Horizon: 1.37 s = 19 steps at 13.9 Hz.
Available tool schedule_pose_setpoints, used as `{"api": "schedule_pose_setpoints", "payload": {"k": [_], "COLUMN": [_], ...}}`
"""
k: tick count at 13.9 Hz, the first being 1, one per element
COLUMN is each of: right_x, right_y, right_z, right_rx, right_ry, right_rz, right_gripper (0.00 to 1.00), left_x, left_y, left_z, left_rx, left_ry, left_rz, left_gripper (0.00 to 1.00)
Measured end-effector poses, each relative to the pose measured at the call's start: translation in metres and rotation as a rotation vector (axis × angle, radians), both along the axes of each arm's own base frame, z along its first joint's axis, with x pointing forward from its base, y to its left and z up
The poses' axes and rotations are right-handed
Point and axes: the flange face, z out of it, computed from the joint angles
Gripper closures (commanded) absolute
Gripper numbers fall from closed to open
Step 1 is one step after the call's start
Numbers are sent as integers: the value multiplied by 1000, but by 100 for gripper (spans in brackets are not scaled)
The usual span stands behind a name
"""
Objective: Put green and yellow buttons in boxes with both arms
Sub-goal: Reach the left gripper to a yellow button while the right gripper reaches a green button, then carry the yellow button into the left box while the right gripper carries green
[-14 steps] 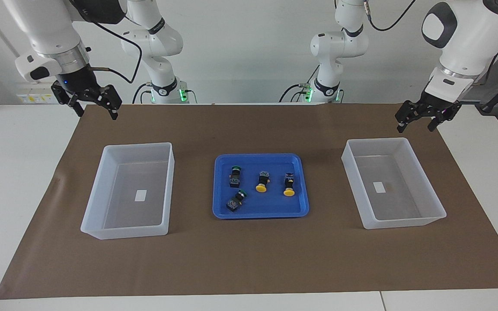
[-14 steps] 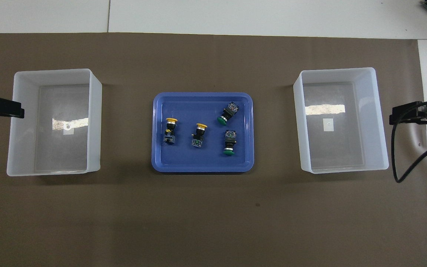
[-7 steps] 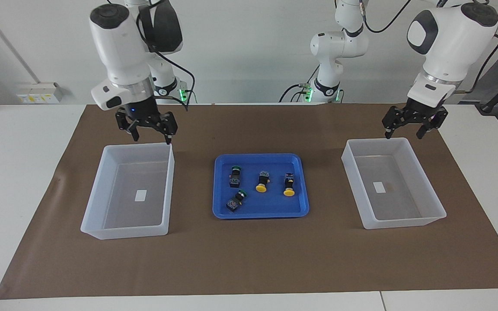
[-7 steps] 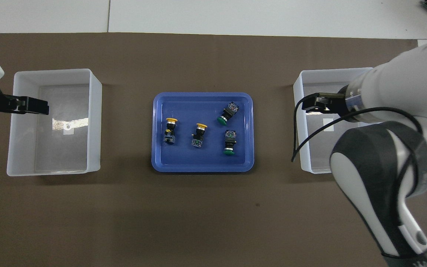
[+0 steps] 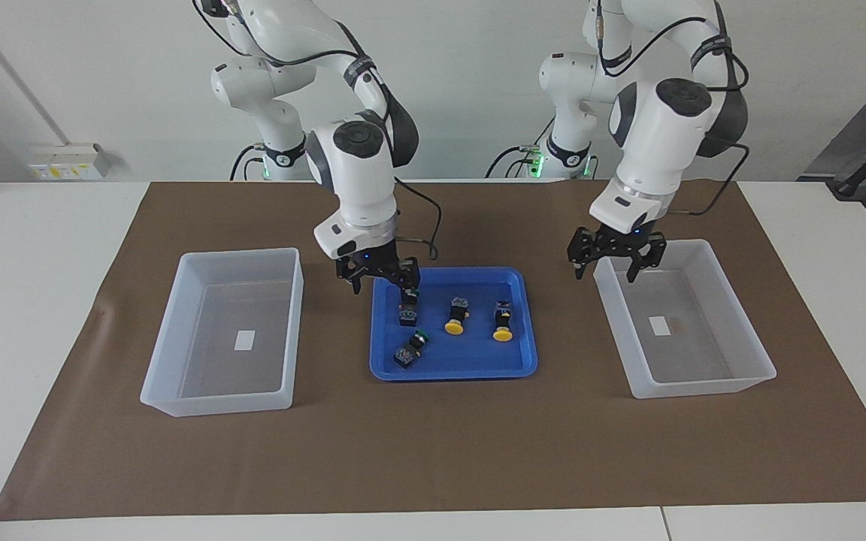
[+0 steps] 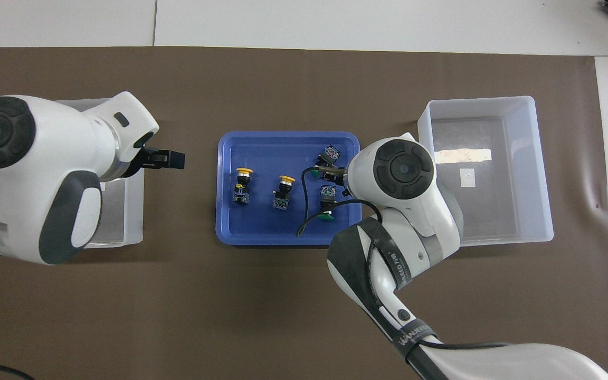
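Two green buttons [image 5: 408, 306] [image 5: 410, 349] and two yellow buttons [image 5: 455, 315] [image 5: 503, 321] lie on their sides in a shallow blue tray [image 5: 452, 373] at mid-table. My right gripper [image 5: 383, 287] hangs open and empty over the tray's end by the green buttons. My left gripper [image 5: 606, 276] is open and empty over the mat between the tray and the box [image 5: 737, 315] at the left arm's end. The other box [image 5: 166, 330] stands at the right arm's end. Overhead, the left gripper [image 6: 174, 159] shows between box and tray, and the right wrist covers part of the green buttons [image 6: 327, 203].
A brown mat [image 5: 433, 451] covers the table under both boxes and the tray. Both boxes hold only a small white sticker [image 5: 245, 340]. Overhead, the left arm hides most of its box [image 6: 135, 211], while most of the right arm's box [image 6: 541, 169] shows.
Both arms swung in from the table's ends toward the middle and came lower. The right gripper went past its box to the tray; the left went just past its box's inner edge. Both stayed open.
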Motion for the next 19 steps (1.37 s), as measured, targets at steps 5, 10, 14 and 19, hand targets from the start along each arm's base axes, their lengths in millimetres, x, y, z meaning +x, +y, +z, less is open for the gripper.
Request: {"api": "schedule_pose_setpoints", "payload": {"k": [5, 10, 14, 19], "right_x": [-22, -31, -31, -28], "right_y": [13, 36, 37, 38], "right_z": [-33, -73, -82, -77], "right_rx": [4, 9, 3, 38], "right_ry": [46, 30, 39, 48], "right_rz": [7, 48, 50, 17], "right_gripper": [0, 17, 100, 100], "left_x": [-12, -17, -21, -34], "left_y": [-57, -100, -119, -129], "left_z": [-44, -107, -147, -159], "left_rx": [-10, -11, -12, -2], "left_ry": [-3, 17, 26, 56], "left_rz": [-54, -69, -72, -61], "left_gripper": [0, 0, 4, 100]}}
